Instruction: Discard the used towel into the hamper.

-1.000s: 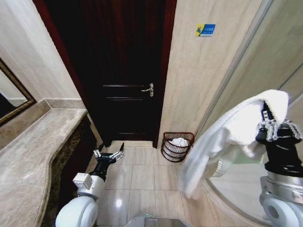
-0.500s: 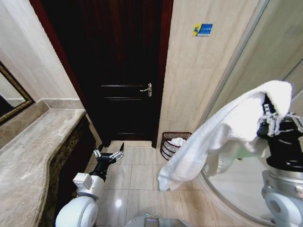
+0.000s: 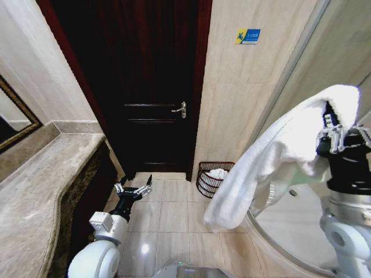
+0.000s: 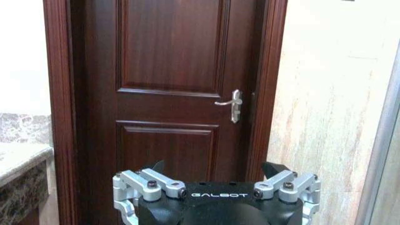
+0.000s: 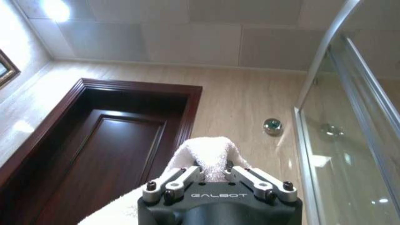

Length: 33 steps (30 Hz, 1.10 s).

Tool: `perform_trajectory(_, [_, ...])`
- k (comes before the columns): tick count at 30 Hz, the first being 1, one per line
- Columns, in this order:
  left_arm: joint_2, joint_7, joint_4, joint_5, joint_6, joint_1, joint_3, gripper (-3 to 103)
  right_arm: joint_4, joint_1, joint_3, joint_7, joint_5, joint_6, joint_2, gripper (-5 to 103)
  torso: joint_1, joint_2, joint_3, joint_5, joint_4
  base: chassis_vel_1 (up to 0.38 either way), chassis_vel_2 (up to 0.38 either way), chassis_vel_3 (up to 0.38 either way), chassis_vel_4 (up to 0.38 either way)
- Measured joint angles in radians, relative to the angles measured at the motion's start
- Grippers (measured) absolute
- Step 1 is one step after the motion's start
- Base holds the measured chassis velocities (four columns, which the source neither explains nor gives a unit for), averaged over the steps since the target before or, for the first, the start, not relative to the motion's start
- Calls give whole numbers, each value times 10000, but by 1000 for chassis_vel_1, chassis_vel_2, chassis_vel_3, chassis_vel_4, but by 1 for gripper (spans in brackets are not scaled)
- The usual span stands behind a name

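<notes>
A white towel [image 3: 272, 156] hangs from my right gripper [image 3: 331, 123], which is shut on its top fold, held high at the right in the head view. The right wrist view shows the towel [image 5: 209, 152] bunched between that gripper's [image 5: 211, 172] fingers. The hamper [image 3: 206, 180], a dark wire basket with a white cloth inside, stands on the floor in the corner beside the door; the towel's hanging end covers its right side. My left gripper [image 3: 133, 186] is open and well above the floor at the left, facing the door, and its spread fingers [image 4: 155, 165] hold nothing.
A dark wooden door [image 3: 151, 87] is shut straight ahead. A marble counter [image 3: 40, 191] runs along the left, with a mirror [image 3: 11, 119] above it. A curved glass shower wall [image 3: 290, 231] bounds the right. Tiled floor [image 3: 168, 214] lies open between them.
The towel's hanging end swung left across the hamper, then back a little. My right gripper shifted slightly up and right. The left arm has not moved.
</notes>
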Motion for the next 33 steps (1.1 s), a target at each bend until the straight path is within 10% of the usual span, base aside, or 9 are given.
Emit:
perform_trajectory(14, [0, 0, 0, 0, 0, 0, 0, 100, -743, 1444, -123, 435, 641, -254, -1231, 10, 0, -1, -1, -3, 1, 0, 0, 0, 0])
perform_trajectory(33, [0, 0, 0, 0, 0, 0, 0, 100, -190, 811, -214, 378, 685, 14, -796, 10, 280, 605, 323, -1, 1, 0, 0, 0, 0])
